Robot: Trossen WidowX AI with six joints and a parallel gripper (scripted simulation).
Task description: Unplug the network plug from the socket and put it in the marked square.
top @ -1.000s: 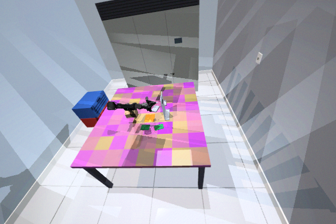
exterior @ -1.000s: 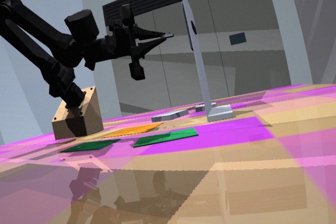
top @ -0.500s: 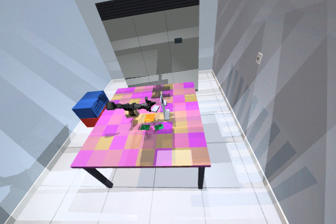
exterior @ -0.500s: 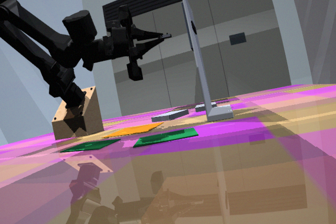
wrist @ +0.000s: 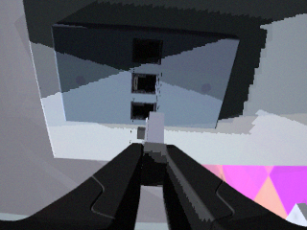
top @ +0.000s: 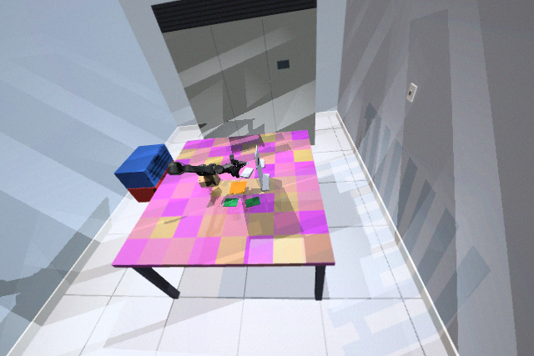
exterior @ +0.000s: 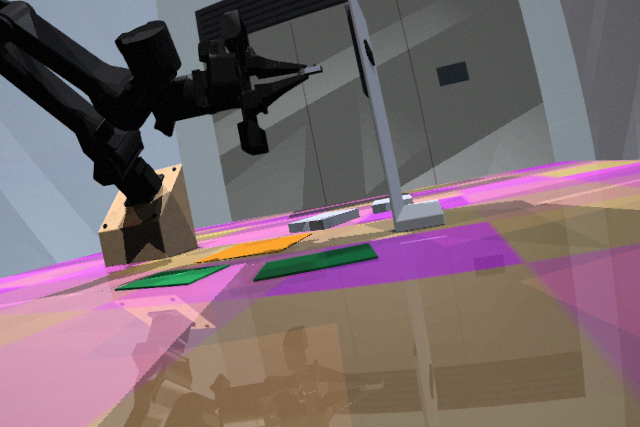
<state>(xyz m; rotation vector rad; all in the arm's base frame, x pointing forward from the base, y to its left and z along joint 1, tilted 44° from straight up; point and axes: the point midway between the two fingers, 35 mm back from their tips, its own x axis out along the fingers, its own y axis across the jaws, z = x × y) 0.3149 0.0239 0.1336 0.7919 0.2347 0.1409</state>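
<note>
With the small pale-grey plug (exterior: 311,69) (wrist: 154,128) pinched clear of the upright grey panel (top: 259,161) (exterior: 381,122) (wrist: 40,144), lowering should follow.

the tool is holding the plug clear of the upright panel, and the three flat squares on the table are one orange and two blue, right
Not quite: the two squares beside the orange one are green, as the exterior view shows. The rest stands: the tool holds the plug clear of the upright panel.
</note>
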